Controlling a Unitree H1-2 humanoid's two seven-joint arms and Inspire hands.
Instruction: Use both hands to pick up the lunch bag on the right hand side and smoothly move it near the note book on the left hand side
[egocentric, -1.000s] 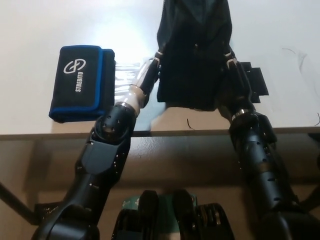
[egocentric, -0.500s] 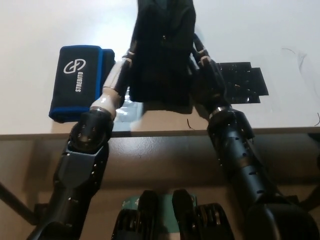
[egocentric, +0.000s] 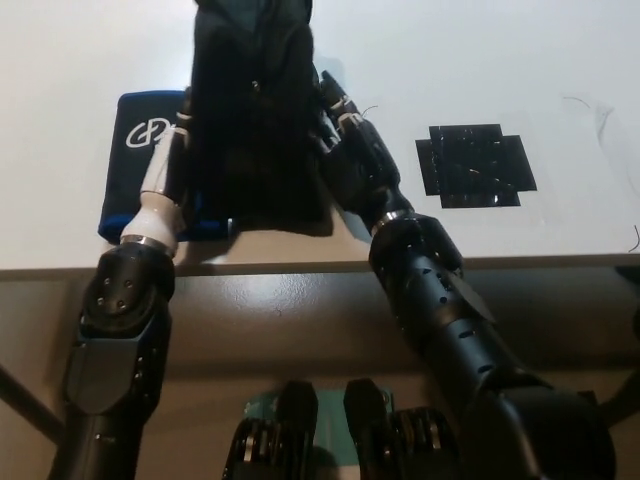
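Black fabric lunch bag (egocentric: 255, 110), carried between the robot's two hands above the table's (egocentric: 560, 60) near-left part. The left hand (egocentric: 178, 135) presses the bag's left flank and the right hand (egocentric: 335, 120) its right flank, a two-sided clamp that keeps the soft bag hanging upright. How the fingers of either hand sit cannot be told, since the bag hides them. The bag overlaps the blue-edged notebook (egocentric: 150, 150) that lies near the table's front-left edge, so the carry appears almost complete; whether the bag's base touches anything cannot be told. A black cross-shaped patch (egocentric: 475, 165) lies toward the table's right side, well apart from the bag.
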